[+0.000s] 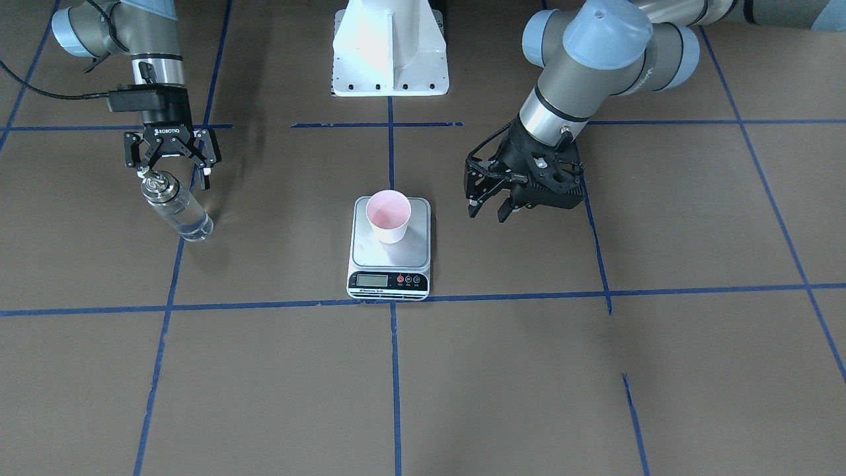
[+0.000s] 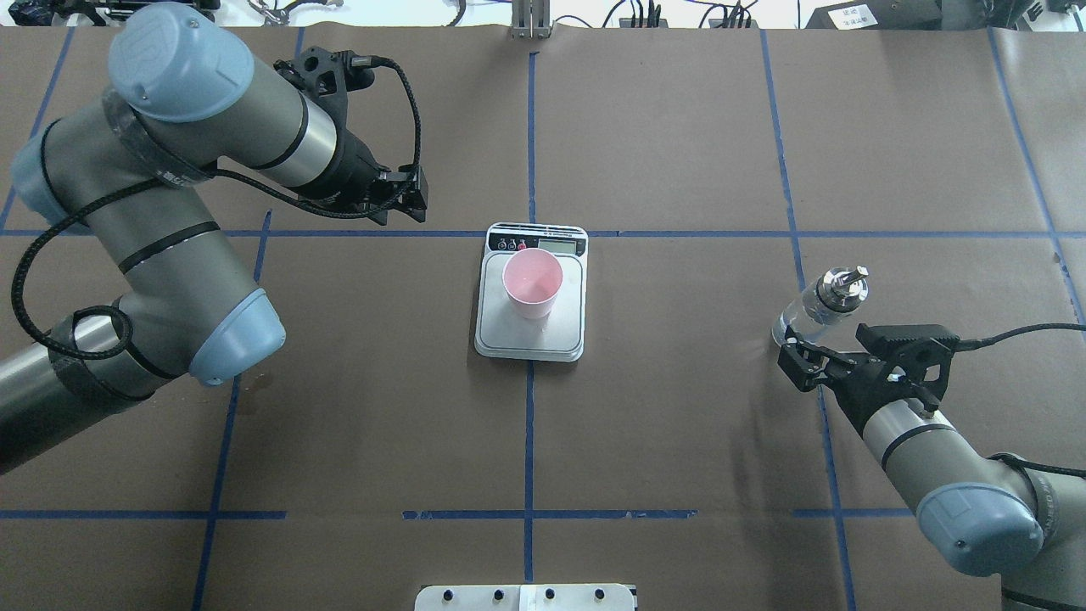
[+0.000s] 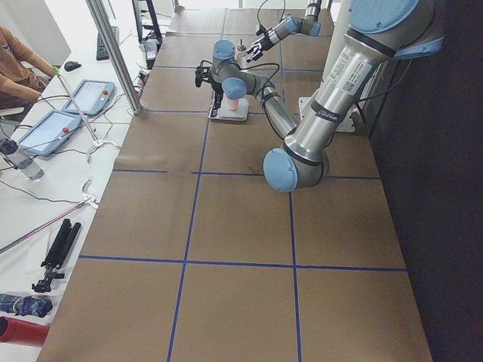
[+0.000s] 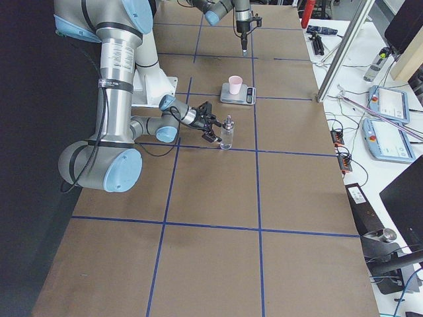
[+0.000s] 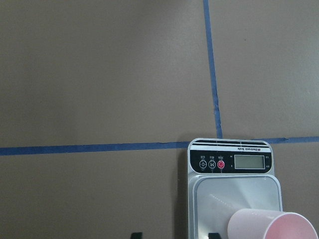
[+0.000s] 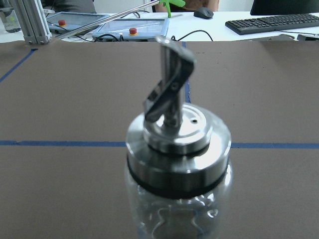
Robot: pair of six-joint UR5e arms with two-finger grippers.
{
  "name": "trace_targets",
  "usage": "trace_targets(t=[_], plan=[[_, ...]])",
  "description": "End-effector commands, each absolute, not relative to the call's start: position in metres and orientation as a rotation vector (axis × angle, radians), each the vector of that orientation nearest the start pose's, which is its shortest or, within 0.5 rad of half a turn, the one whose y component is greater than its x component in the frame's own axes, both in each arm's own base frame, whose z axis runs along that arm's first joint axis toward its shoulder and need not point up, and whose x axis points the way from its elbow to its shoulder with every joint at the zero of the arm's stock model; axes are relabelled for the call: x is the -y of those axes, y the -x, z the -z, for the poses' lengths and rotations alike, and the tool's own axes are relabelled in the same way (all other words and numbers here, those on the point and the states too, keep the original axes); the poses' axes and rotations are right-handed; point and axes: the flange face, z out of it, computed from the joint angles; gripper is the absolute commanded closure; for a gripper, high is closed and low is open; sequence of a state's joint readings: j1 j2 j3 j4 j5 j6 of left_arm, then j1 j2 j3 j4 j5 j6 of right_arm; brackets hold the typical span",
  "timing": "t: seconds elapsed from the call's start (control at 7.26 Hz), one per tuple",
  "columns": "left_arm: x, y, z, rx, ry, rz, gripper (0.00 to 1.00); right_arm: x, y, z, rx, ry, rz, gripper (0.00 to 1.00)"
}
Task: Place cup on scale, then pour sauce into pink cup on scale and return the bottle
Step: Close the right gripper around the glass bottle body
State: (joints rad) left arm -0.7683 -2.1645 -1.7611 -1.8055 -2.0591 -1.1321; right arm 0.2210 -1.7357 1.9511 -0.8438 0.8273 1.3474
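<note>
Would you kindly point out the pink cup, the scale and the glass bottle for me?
pink cup [image 2: 531, 278]: overhead exterior view, on its pink inside.
scale [image 2: 557, 333]: overhead exterior view, on the bare steel platform.
glass bottle [image 1: 177, 210]: exterior front-facing view, on its clear glass side.

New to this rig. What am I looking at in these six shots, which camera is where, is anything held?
Two robot arms with two-finger grippers stand at a brown table. Two pictures look down on it, one from behind the robot, one facing it; two look along it from either end; two come from wrist cameras. A pink cup stands on a kitchen scale mid-table. A clear glass bottle with a metal spout stands upright on the robot's right, with the right gripper open close by it. The left gripper hangs open near the scale. Nothing is held.
</note>
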Motion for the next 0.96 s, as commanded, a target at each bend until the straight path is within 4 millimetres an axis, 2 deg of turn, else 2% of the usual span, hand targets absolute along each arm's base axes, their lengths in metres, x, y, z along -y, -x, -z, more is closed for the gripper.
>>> trace_targets(t=[0.0, 0.14, 0.28, 0.41, 0.55, 0.83], plan=[[0.508, -0.402, -0.203, -1.066, -0.195, 0.049, 0.46, 0.292, 0.381, -0.468, 0.707, -0.877, -0.346, 0.01], [0.508, -0.402, -0.203, -1.066, -0.195, 0.049, 0.46, 0.293, 0.386, -0.468, 0.706, -0.877, -0.345, 0.01], [0.508, -0.402, -0.203, -1.066, -0.195, 0.049, 0.46, 0.294, 0.393, -0.478, 0.686, -0.876, -0.332, 0.01], [0.509, -0.403, -0.206, -1.061, -0.192, 0.049, 0.46, 0.297, 0.405, -0.476, 0.692, -0.878, -0.332, 0.01], [0.509, -0.403, -0.205, -1.062, -0.194, 0.049, 0.46, 0.298, 0.409, -0.489, 0.667, -0.876, -0.321, 0.01], [0.509, -0.403, -0.205, -1.062, -0.194, 0.049, 0.46, 0.298, 0.409, -0.494, 0.656, -0.879, -0.319, 0.01]])
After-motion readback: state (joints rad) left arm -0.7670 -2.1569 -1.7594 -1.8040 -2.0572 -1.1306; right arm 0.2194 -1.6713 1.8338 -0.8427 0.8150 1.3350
